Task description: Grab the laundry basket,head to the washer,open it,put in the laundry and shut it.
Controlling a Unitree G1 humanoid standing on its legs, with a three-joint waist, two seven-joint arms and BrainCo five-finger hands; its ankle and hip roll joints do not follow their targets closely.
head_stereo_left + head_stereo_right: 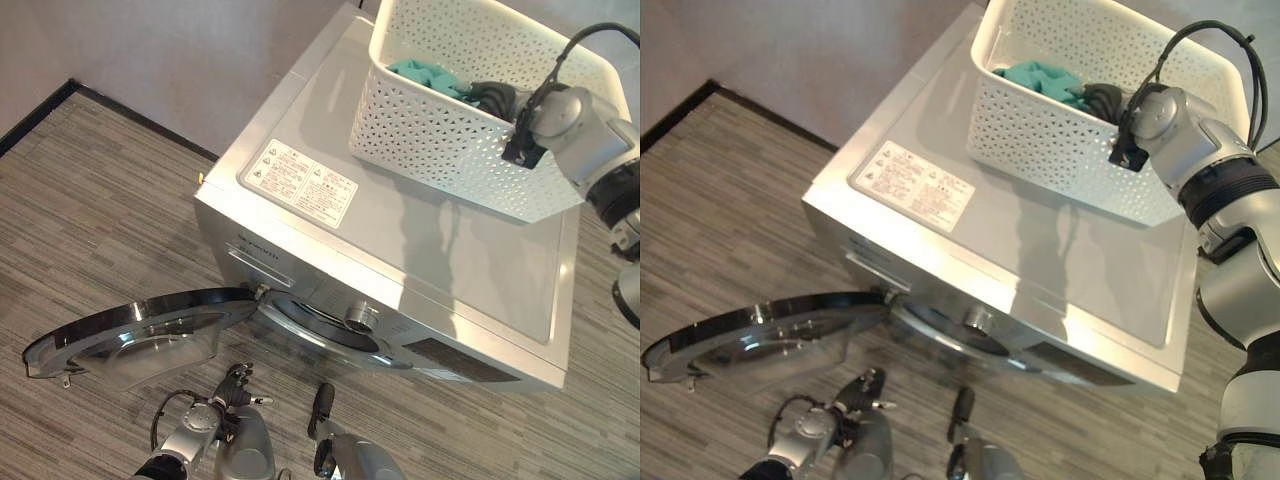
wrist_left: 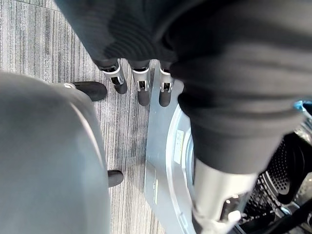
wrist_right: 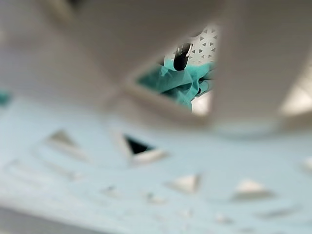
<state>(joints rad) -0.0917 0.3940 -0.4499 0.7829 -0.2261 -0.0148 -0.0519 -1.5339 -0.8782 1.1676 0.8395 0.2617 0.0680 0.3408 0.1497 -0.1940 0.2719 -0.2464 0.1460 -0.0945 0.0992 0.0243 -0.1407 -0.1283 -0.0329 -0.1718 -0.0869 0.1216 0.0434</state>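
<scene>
A white perforated laundry basket (image 1: 440,120) sits on the flat top of a silver front-loading washer (image 1: 400,260), set toward the rear right of the lid, with teal laundry (image 1: 1045,80) lying inside against the near wall. The washer's round door (image 1: 135,335) is swung fully open to the robot's left, low over the wood-patterned floor (image 1: 90,200), leaving the drum opening (image 1: 320,325) exposed on the front face. The right robot hand (image 1: 1130,110) reaches over the basket's near rim at its right corner, directly next to the clothing; its fingers are partly hidden behind the rim and in the garments, so whether it grips anything cannot be told. The right wrist view looks through the basket's holes at the teal cloth, with one dark fingertip just above it. The left robot hand (image 2: 141,85) hangs low in front of the machine by the open door, fingers straight and holding nothing. By appearances the loading step is in hand: the laundry lies right at the right robot hand, far from the left, and the drum sits below and forward of the basket, so the cloth must travel down over the washer's front edge.
</scene>
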